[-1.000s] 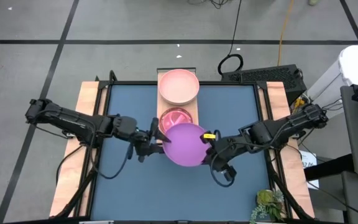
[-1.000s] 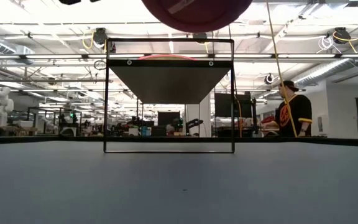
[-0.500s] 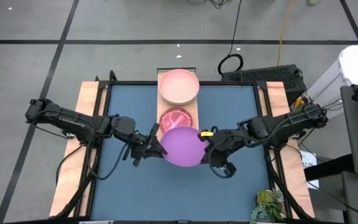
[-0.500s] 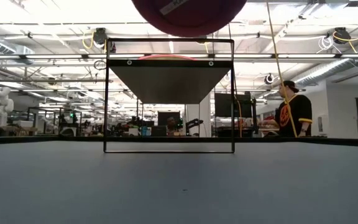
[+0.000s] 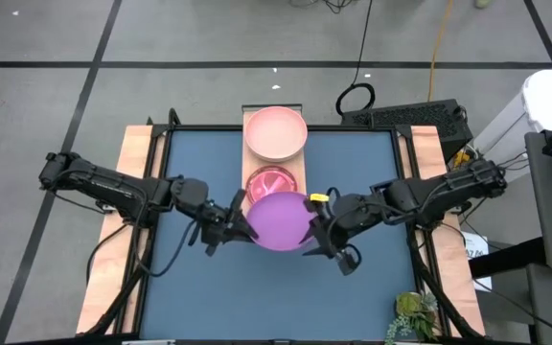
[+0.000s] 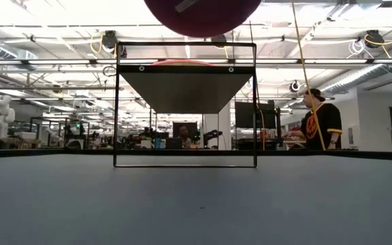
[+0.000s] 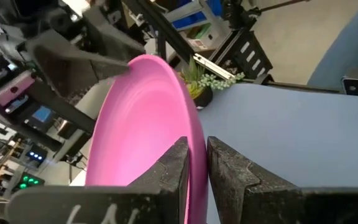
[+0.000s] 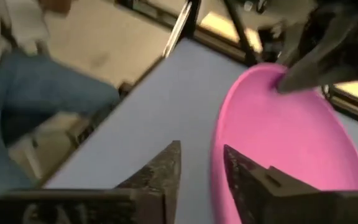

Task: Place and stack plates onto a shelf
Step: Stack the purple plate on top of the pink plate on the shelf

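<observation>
From above, the round purple plastic plate [image 5: 280, 220] is held over the near end of the long light-wood shelf [image 5: 301, 174], between the two arms. The left pincer [image 5: 237, 218] meets its left rim and the right pincer [image 5: 316, 227] sits at its right rim. Farther along the shelf lie a small translucent magenta plate [image 5: 269, 180] and a larger salmon pink plate [image 5: 275, 132]. The step in hand looks like handing the purple plate from the right arm to the left; the next move probably calls for drawing the right pincer clear, then lowering the purple plate onto the magenta plate with the left arm alone.

From worktop height, the purple plate [image 6: 202, 13] hangs high above the dark blue worktop [image 6: 196, 204], nearer the camera than the shelf [image 6: 185, 88] on its black frame. A person in a dark shirt stands in the room behind; no writing is legible.

In the left wrist view, the left pincer is clamped on the plate's rim [image 7: 166, 99], fingers [image 7: 178, 165] on either side.

In the right wrist view, the right pincer's fingers [image 8: 244, 171] straddle the rim [image 8: 219, 143]; they are opening to let it go. No labels are readable anywhere.
</observation>
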Tool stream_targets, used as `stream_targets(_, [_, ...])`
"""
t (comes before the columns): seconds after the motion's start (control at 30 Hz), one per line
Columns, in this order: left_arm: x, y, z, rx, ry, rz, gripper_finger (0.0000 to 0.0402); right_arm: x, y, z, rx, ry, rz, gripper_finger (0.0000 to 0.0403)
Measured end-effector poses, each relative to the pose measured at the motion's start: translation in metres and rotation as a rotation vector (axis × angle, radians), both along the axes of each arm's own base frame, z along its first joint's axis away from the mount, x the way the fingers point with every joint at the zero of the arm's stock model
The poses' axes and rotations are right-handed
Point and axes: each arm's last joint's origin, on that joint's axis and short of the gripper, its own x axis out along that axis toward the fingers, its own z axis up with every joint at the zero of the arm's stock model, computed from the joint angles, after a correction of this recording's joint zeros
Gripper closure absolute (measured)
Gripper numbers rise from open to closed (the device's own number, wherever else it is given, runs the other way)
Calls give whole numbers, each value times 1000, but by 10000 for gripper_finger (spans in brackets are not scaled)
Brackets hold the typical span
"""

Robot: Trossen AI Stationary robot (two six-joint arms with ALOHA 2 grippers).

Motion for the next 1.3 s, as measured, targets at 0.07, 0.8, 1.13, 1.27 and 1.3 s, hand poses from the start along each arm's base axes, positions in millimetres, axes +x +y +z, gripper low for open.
stream_targets(0.07, [0, 0, 0, -1, -4, -2, 344, -4, -1, 7, 48, -26, -25, 276])
stream_targets(0.8, [1, 12, 27, -17, -112, 28, 389, -71, -12, -1, 51, -103, -447, 217])
stream_targets(1.13, [10, 46, 69, -11, -63, 157, 389, -79, -13, -81, 53, -158, -430, 227])
stream_targets(1.27, [13, 66, 74, -11, -48, 223, 389, -87, -17, -103, 44, -224, -406, 243])
stream_targets(1.3, [16, 72, 75, -7, -57, 236, 389, -90, -18, -107, 39, -235, -400, 247])
